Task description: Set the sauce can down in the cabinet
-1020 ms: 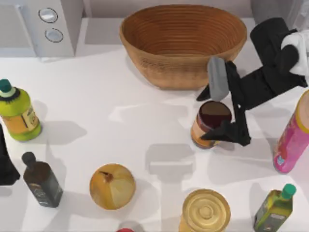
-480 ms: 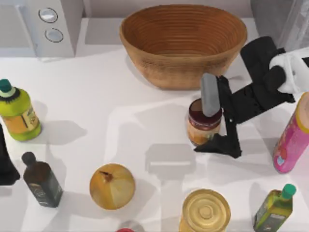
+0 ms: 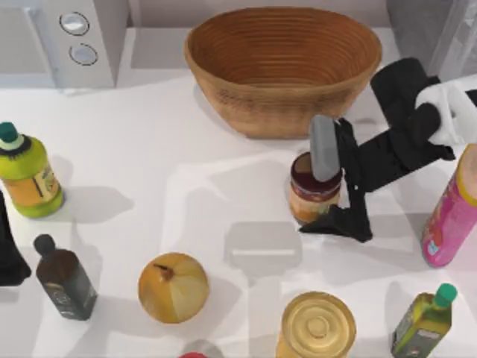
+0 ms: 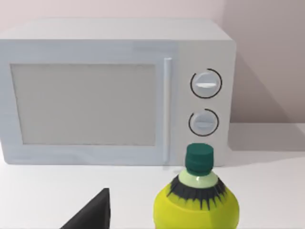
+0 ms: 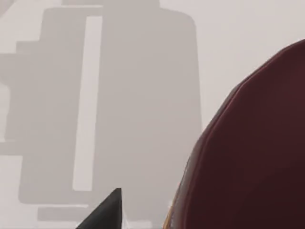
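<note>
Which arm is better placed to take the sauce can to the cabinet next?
The right. Its hand already straddles the sauce can, and the cabinet stands at the table's far right corner. The left hand sits parked at the left edge beside the dark bottle.

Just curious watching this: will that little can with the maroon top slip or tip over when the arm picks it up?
Probably not. The sauce can is short and squat, standing upright on the table, so tipping seems unlikely. It looks rigid; the right gripper straddles it. Its smooth label might slip under a weak squeeze.
</note>
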Controlling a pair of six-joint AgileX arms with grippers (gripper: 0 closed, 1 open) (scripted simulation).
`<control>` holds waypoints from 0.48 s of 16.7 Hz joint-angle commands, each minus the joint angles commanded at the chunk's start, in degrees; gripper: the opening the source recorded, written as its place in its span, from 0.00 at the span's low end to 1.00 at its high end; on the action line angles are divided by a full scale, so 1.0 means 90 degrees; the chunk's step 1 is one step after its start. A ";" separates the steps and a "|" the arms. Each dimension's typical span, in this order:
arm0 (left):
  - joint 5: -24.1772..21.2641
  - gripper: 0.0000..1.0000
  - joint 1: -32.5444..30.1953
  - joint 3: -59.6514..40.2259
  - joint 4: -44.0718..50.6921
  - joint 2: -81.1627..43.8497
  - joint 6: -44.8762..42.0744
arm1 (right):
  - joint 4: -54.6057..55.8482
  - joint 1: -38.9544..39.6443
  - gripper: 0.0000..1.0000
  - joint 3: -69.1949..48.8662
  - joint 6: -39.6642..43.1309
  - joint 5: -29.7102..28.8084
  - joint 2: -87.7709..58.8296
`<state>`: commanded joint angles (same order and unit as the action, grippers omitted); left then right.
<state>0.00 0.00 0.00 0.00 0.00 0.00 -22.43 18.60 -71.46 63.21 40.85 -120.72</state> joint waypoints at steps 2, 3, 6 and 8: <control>0.0000 1.00 0.0000 0.0000 0.0000 0.0000 0.0000 | 0.0000 0.0000 0.62 0.0000 0.0000 0.0000 0.0000; 0.0000 1.00 0.0000 0.0000 0.0000 0.0000 0.0000 | 0.0000 0.0000 0.55 0.0000 0.0000 0.0000 0.0000; 0.0000 1.00 0.0000 0.0000 0.0000 0.0000 0.0000 | 0.0000 0.0000 0.32 0.0000 0.0000 0.0000 0.0000; 0.0000 1.00 0.0000 0.0000 0.0000 0.0000 0.0000 | 0.0000 0.0000 0.17 0.0000 0.0000 0.0000 0.0000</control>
<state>0.00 0.00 0.00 0.00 0.00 0.00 -22.43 18.60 -71.46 63.21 40.85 -120.72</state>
